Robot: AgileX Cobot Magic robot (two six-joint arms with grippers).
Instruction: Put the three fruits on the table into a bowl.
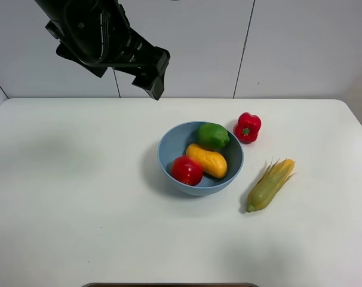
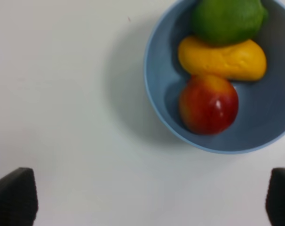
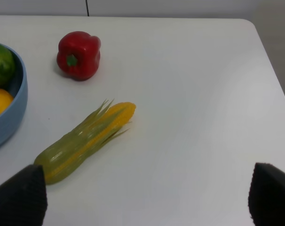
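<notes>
The apple [image 1: 187, 170], mango [image 1: 207, 160] and lime [image 1: 213, 136] are seen inside the bowl [image 1: 169, 149] on the white surface [image 1: 79, 197]. The left gripper [image 1: 155, 81] is held high, up and to the left of the bowl, spread wide and empty (the right gripper [image 3: 145, 193] too, well away from the corn [image 3: 83, 141]).
</notes>
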